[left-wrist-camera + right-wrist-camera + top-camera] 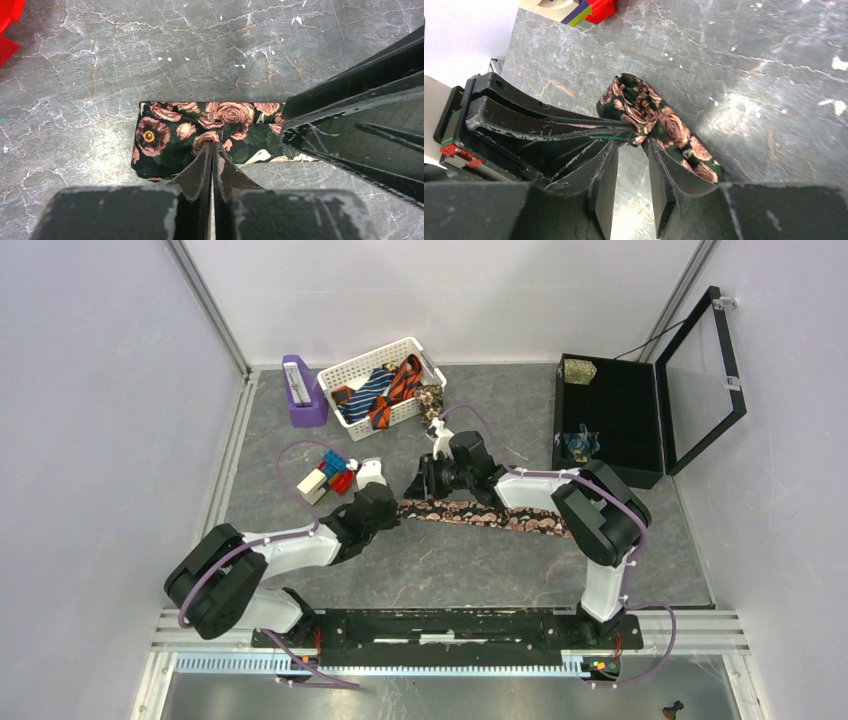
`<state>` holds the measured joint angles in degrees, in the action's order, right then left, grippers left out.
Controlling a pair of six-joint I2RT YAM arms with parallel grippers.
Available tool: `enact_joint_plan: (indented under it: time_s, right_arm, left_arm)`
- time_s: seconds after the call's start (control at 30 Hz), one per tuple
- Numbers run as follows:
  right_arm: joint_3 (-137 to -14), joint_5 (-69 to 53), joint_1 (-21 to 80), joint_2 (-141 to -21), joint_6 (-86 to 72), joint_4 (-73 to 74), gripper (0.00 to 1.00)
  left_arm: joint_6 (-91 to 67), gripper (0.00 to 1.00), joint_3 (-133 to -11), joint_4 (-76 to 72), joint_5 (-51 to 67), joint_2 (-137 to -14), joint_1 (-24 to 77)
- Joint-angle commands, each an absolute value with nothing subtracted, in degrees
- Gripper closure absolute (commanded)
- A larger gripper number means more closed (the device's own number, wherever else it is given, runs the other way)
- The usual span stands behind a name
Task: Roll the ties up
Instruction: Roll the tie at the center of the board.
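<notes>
- While the dark floral tie [455, 511] lies stretched across the middle of the grey marbled counter [450, 570], we see most other things set well back from it.
- At the far edge a white basket [352, 370] holds a navy-white striped tie [365, 395] and an orange-black striped tie [402, 383]. A tan floral tie [431, 400] hangs over its right rim.
- A purple holder [303, 390] stands just beside the basket on its left.
- Red, blue and white toy blocks [330, 475] sit near the floral tie's left end, apart from it.
- On the right a black case [625, 415] stands with its lid open. A rolled olive-gold tie [578, 370] and a rolled teal tie [580, 445] sit in separate compartments.
- From above, the right arm [560, 495] crosses the tie and hides part of its length. In the left wrist view, the right arm's fingers [350, 130] cover the fabric to the right of the fold.
- The left jaws are pressed together on the tie's folded left end, fingers [200, 172] meeting on the rose print.
- The right jaws stand partly apart at the same fold, bare counter showing between the fingers [664, 182]. We see the tie running along one finger, but nothing is gripped.
</notes>
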<state>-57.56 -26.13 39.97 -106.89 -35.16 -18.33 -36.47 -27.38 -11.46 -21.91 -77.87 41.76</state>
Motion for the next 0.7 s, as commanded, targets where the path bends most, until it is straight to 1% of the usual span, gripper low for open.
enact_joint_plan:
  time_s: [0.0,0.1,0.4,0.67]
  right_arm:
    - [-62.07,-26.82,42.05,-109.41,-36.01,-19.96,0.62]
    - [-63.78,-26.42,43.29,-111.16,-36.4,-19.54,0.61]
    - [-67.39,-24.55,44.36,-115.27,-36.46,-17.57,0.61]
    - [-67.26,-23.79,45.75,-117.09,-36.3,-16.55,0.61]
  left_arm:
    - [-38.32,0.97,-25.99,-13.61,-21.56,-75.7,41.05]
    - [-38.17,0.98,-25.66,-13.92,-21.39,-74.53,40.87]
    - [-37.1,0.98,-24.82,-14.33,-20.04,-72.09,40.61]
    - [-36.83,0.98,-24.35,-15.53,-19.44,-71.52,40.52]
